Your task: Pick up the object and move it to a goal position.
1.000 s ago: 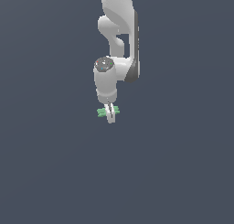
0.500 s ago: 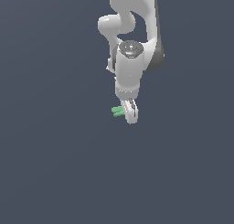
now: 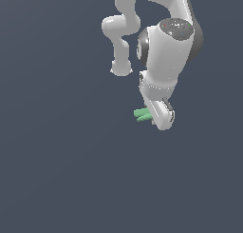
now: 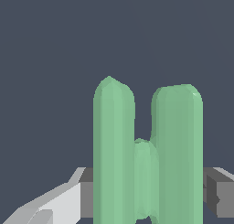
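The object is a small light-green piece made of two short parallel rounded bars. It sticks out toward the exterior view's left from my white gripper, which is shut on it. In the wrist view the object fills the middle, its two bars joined by a shorter bridge, with a grey-white finger pressed against one side and a darker pad against the other. The piece hangs in the air, touching nothing but the fingers. Most of the fingers are hidden behind the hand in the exterior view.
The white arm bends overhead, with its elbow link toward the exterior view's left. Behind it lies only a uniform dark grey-blue background.
The arm has swung toward the exterior view's right and come closer to the camera, carrying the green object with it. The grip has stayed shut.
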`<state>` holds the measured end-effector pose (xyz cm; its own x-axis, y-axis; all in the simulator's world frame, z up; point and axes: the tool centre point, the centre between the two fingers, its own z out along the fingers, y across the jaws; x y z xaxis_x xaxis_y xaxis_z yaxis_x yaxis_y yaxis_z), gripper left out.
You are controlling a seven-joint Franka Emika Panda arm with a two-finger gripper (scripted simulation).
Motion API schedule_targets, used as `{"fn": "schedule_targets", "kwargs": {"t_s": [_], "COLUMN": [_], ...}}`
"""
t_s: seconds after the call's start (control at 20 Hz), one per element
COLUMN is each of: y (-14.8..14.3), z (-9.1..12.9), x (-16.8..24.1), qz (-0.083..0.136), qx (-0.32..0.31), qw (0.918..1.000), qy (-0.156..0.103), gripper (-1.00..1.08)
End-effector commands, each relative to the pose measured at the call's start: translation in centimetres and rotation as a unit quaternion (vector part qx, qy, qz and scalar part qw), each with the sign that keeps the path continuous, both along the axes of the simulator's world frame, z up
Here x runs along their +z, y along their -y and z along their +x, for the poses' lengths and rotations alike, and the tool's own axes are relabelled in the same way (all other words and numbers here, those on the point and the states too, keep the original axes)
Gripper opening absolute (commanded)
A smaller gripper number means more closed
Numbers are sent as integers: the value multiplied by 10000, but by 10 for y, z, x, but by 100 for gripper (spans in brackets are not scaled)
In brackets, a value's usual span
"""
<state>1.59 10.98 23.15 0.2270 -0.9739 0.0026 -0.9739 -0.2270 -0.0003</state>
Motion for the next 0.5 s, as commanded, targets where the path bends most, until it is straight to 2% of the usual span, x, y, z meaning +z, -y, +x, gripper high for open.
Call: {"fn": "schedule_targets", "kwargs": {"t_s": [0.0, 0.45], "y": [-15, -54], "z": [9, 35], "x": [13, 49], "qz": [0, 10], "qx": [-3, 2], "qw": [10000, 10000], "qy": [-4, -5], "gripper": [-100, -100]}}
